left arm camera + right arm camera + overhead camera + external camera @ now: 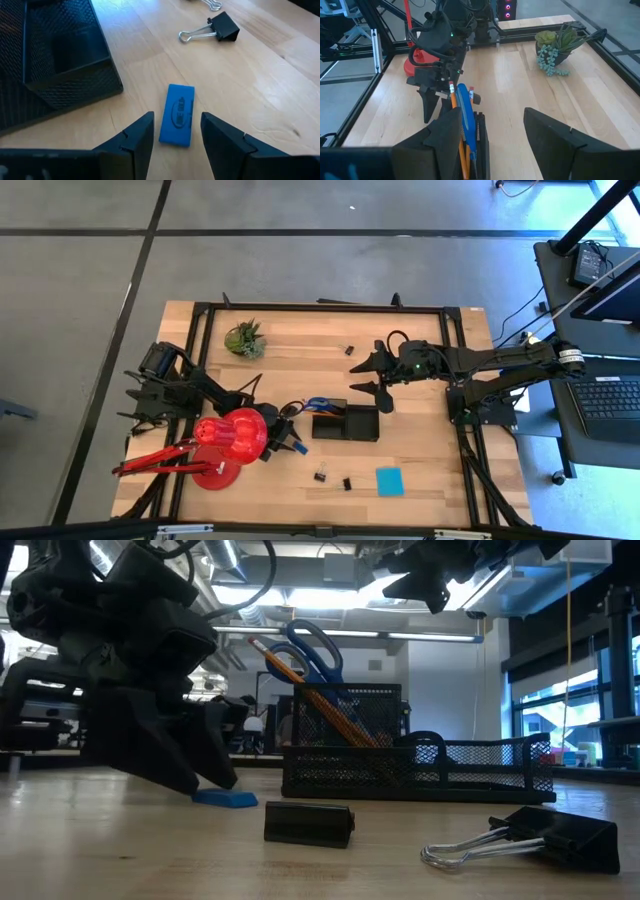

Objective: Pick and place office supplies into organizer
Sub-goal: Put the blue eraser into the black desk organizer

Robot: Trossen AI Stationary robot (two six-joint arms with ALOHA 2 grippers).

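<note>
The left end effector is hovering low over the tabletop with its fingers spread apart on either side of the blue eraser, which is lying flat just left of the organizer. From above, the red lamp is covering part of that arm. The right end effector is hanging above the organizer's far side, fingers wide and holding nothing. Scissors and a pencil are standing in the organizer's mesh cup, partly screened. Two binder clips are lying nearer.
</note>
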